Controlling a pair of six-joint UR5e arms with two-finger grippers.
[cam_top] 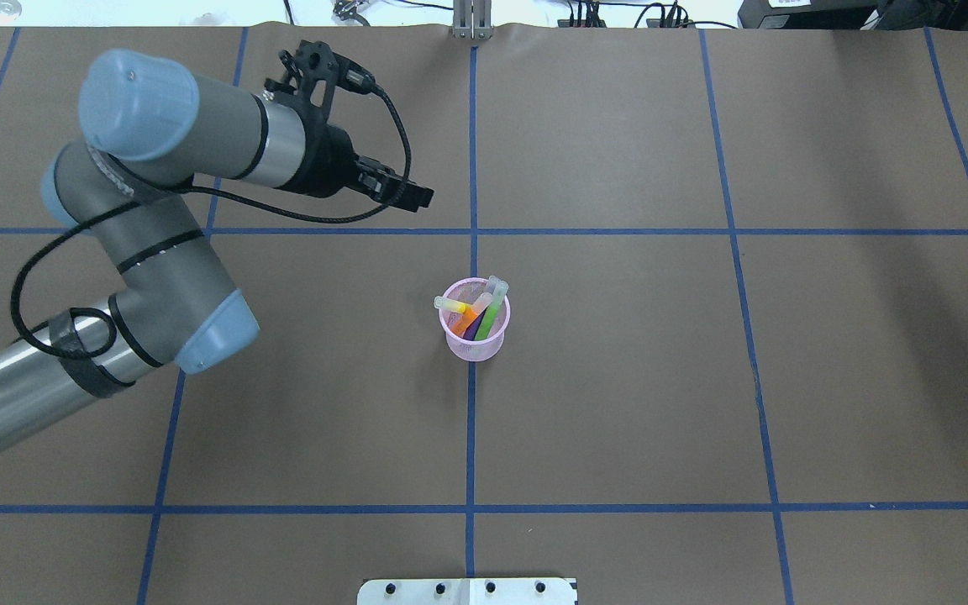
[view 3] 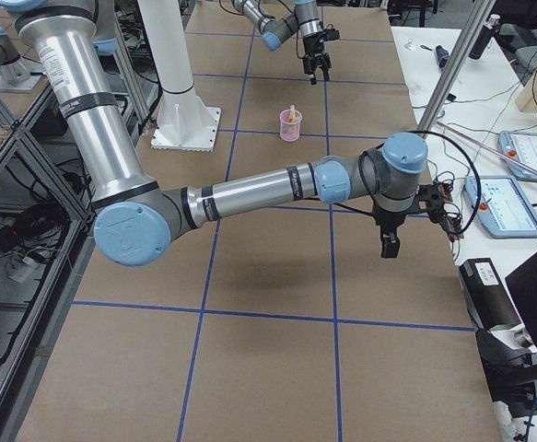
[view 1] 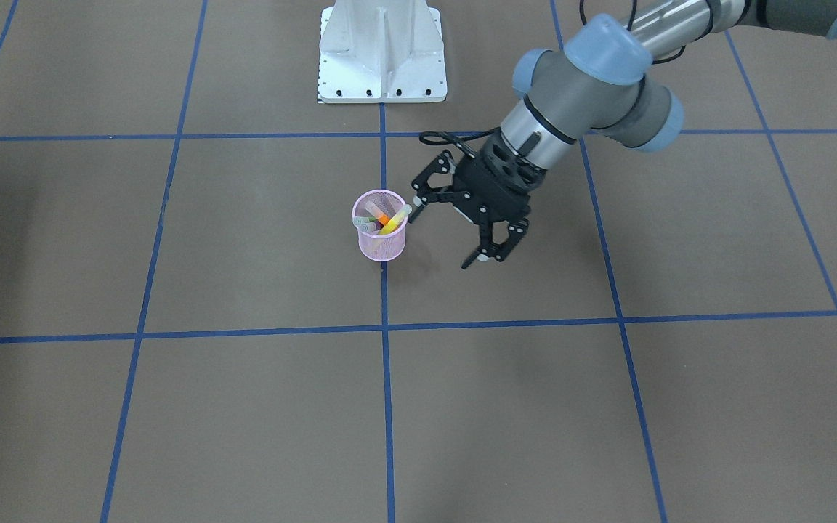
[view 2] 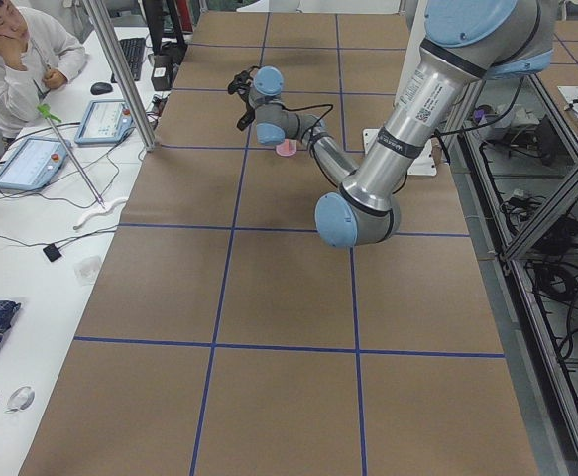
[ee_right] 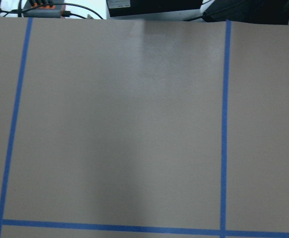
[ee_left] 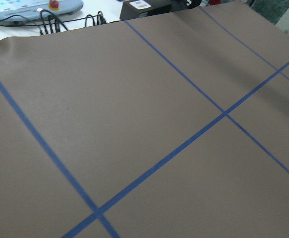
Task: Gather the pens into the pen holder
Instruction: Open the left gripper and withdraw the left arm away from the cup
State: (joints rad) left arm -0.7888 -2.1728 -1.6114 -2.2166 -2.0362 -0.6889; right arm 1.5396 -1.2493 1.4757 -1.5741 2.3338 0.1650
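The left hand (view 1: 449, 234), open and empty, hangs near the pen holder (view 1: 382, 248) (pens (view 1: 391, 223) leaning inside), which lies to its right.

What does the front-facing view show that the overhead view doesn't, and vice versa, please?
Only the front-facing view shows the left gripper with fingers spread and empty, beside the pen holder. Only the overhead shows cables beyond the table's far edge. Both show the holder upright on the blue tape line, pens inside.
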